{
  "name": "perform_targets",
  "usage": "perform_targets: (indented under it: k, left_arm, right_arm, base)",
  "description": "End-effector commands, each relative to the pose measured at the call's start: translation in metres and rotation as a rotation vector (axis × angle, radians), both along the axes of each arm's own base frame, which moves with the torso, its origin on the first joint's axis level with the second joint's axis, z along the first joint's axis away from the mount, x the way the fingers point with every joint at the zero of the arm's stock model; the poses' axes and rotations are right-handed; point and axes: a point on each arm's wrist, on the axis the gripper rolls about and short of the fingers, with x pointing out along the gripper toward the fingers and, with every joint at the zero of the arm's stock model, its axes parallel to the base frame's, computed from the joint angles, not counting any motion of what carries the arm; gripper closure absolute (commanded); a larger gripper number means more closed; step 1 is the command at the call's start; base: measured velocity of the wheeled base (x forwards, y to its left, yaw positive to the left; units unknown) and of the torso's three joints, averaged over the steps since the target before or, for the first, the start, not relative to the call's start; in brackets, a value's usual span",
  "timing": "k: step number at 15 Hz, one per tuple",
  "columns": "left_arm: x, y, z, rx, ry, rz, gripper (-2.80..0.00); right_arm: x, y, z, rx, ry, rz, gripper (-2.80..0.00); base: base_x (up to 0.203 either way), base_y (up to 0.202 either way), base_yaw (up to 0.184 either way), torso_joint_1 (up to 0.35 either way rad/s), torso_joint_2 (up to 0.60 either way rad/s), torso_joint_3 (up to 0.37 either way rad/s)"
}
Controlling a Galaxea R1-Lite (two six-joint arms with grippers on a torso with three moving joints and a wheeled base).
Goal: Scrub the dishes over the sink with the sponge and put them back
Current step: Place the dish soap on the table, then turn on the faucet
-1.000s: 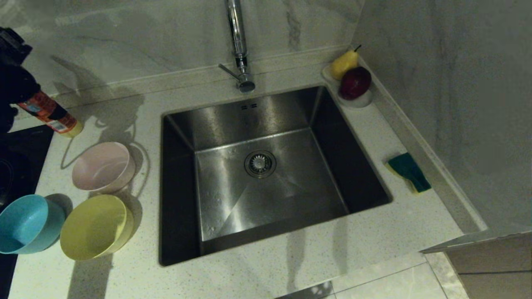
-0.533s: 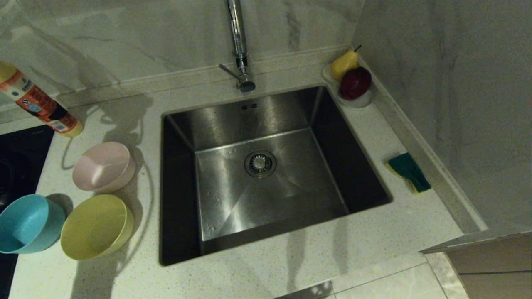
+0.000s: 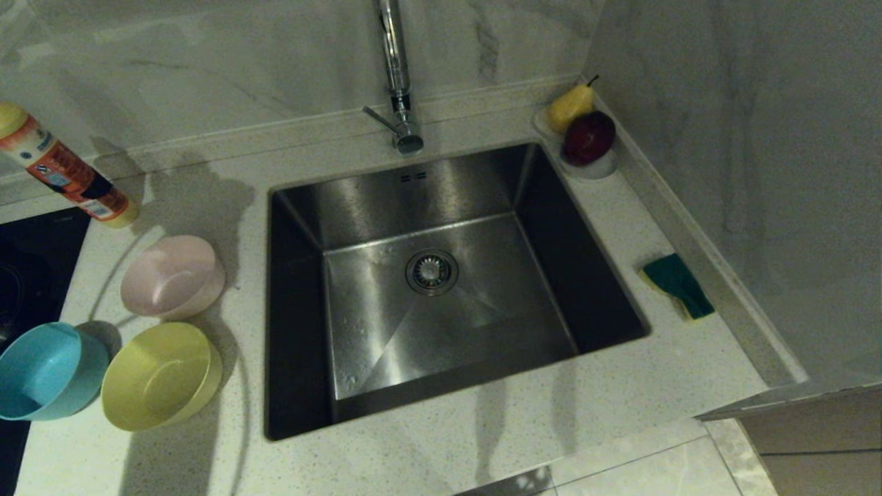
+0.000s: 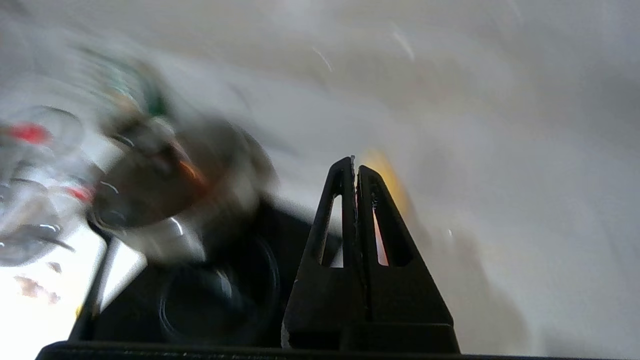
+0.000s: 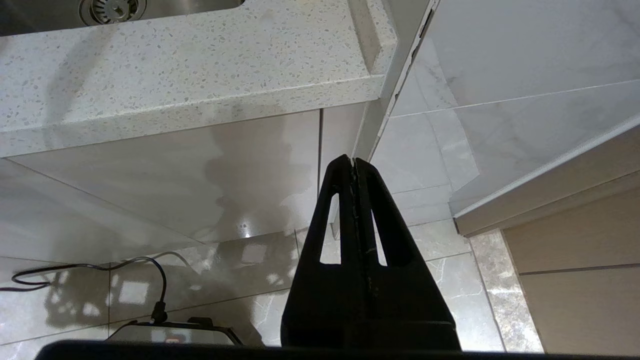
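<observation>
Three bowls stand on the counter left of the sink (image 3: 441, 207): a pale pink bowl (image 3: 172, 277), a yellow bowl (image 3: 160, 375) and a light blue bowl (image 3: 45, 372). The green-and-yellow sponge (image 3: 677, 284) lies on the counter right of the sink, near the wall. Neither arm shows in the head view. My left gripper (image 4: 355, 165) is shut with nothing in it, in front of a blurred scene. My right gripper (image 5: 353, 163) is shut and empty, held out beyond the counter edge over the tiled floor.
A chrome tap (image 3: 396, 76) rises behind the sink. A white dish (image 3: 601, 167) with a pear (image 3: 570, 105) and a dark red fruit (image 3: 588, 136) sits at the back right corner. An orange-labelled bottle (image 3: 65, 176) leans at the back left. A black hob (image 3: 27, 275) borders the counter on the left.
My left arm, seen at the far left by the bottle a second ago, has left the head view. The three bowls and the sponge have not moved.
</observation>
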Motion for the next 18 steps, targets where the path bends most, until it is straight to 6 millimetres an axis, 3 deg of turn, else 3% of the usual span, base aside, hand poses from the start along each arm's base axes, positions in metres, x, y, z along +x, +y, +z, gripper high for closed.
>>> perform_targets:
  k: [1,5,10,13,18]
  left_arm:
    - [-0.053,-0.021,-0.011,0.044,0.009,-0.229,0.0]
    - [-0.101,-0.033,-0.075,0.094,0.116,-0.392,0.0]
    - [-0.151,-0.036,-0.165,0.123,0.168,-0.466,0.0]
    - [-0.167,-0.036,-0.218,0.142,0.191,-0.504,0.0]
    - [-0.175,-0.036,-0.299,0.15,0.259,-0.534,0.0]
  right_arm:
    - [0.0,0.0,0.0,0.0,0.0,0.001,0.0]
    - [0.0,0.0,0.0,0.0,0.0,0.001,0.0]
    - [0.0,0.0,0.0,0.0,0.0,0.001,0.0]
    - [0.0,0.0,0.0,0.0,0.0,0.001,0.0]
    - [0.0,0.0,0.0,0.0,-0.001,0.001,0.0]
  base:
    - [0.0,0.0,0.0,0.0,0.0,0.0]
    - [0.0,0.0,0.0,0.0,0.0,0.0]
    - [0.0,0.0,0.0,0.0,0.0,0.0]
    - [0.0,0.0,0.0,0.0,0.0,0.0]
    - [0.0,0.0,0.0,0.0,0.0,0.0]
